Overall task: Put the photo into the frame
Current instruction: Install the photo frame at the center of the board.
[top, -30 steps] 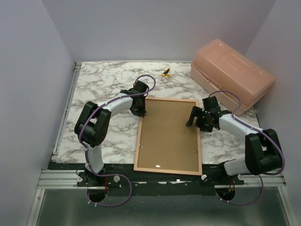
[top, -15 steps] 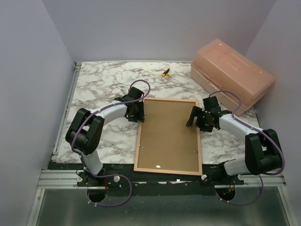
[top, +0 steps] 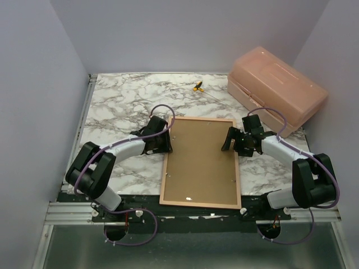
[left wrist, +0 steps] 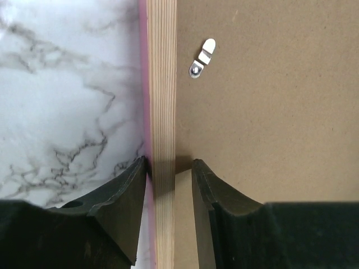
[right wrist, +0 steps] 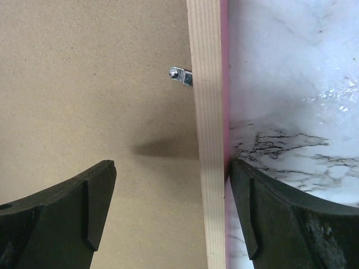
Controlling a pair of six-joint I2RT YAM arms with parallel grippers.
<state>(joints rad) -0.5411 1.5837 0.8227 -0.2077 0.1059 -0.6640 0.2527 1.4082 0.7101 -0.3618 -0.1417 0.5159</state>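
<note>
The frame [left wrist: 161,84] lies face down in the middle of the marble tabletop [top: 123,106], light wood back upward, with a thin line of pink along its outer edges. A brown backing board [top: 201,159] fills the opening from rail to rail. The photo shows in none of the views: it may lie under the board or be somewhere out of sight, so the placing itself cannot be confirmed as done. What does show looks like the closing-up stage. A small metal clip [left wrist: 201,58] sits slanted on the board near the left rail, and a second clip [right wrist: 180,75] reaches from the right rail over the board's edge. The left tool [left wrist: 170,168], at the upper left of the frame, straddles the left rail with its jaws narrow, one finger against the pink edge and the other a little apart from the rail, so it seems to clamp nothing. The right tool [right wrist: 173,168], at the upper right, straddles the right rail with its jaws wide and holds nothing. What is probably left is to make sure the photo is inside and turn the clips to lock the board.
</note>
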